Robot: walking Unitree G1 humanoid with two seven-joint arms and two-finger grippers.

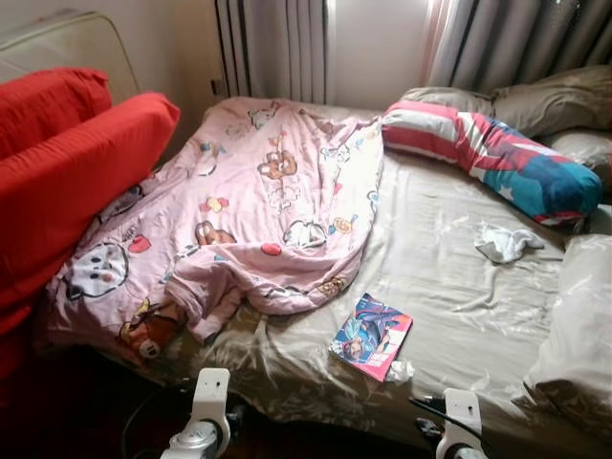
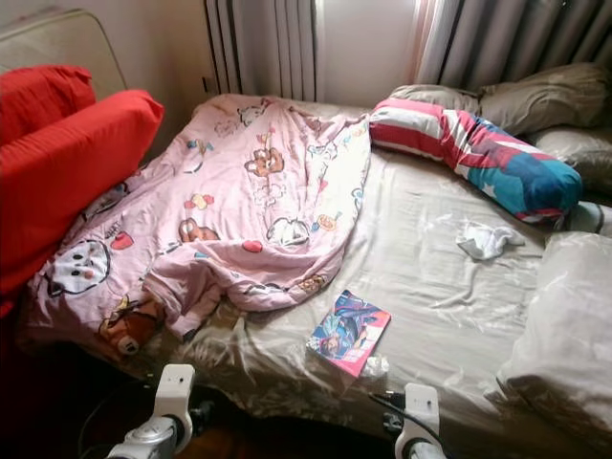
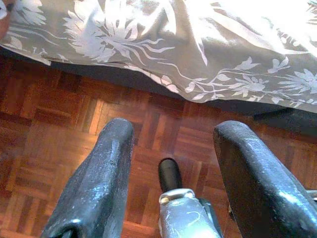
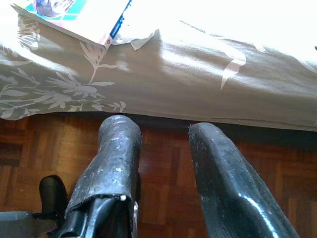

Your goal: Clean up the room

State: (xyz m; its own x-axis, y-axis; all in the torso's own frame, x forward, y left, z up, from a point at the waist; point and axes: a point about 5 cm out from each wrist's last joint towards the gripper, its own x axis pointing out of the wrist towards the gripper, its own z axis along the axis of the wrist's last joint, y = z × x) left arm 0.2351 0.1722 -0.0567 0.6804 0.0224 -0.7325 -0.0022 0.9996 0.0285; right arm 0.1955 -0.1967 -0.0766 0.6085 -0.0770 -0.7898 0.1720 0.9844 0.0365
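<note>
While the robot stands at the foot of the bed, both arms hang low over the brown parquet floor (image 3: 59, 129).

Far left: two red fabric cushions (image 1: 67, 163) lean against the bed's edge.

Next: crumpled pink cartoon-print duvet (image 1: 249, 210), bunched, one fold hanging off the near edge.

Left gripper (image 3: 171, 173): fingers parted, nothing held, beside the beige leaf-print bedsheet (image 3: 198, 54).

Centre: glossy blue-and-pink paperback book (image 1: 371, 336) lies flat near the mattress edge, a scrap of white paper (image 1: 399, 370) touching its corner.

Right gripper (image 4: 166, 168): fingers apart, empty, just below the book's corner.

Further right: crumpled white cloth (image 1: 504, 241), then striped red-white-blue bolster (image 1: 497, 158) by the grey pillows (image 1: 545, 100).

Risks, as I judge them: a flat book gives the fingers little to bite on, so a nudge may slide it off the mattress. Tugging the duvet could drag the book along.
</note>
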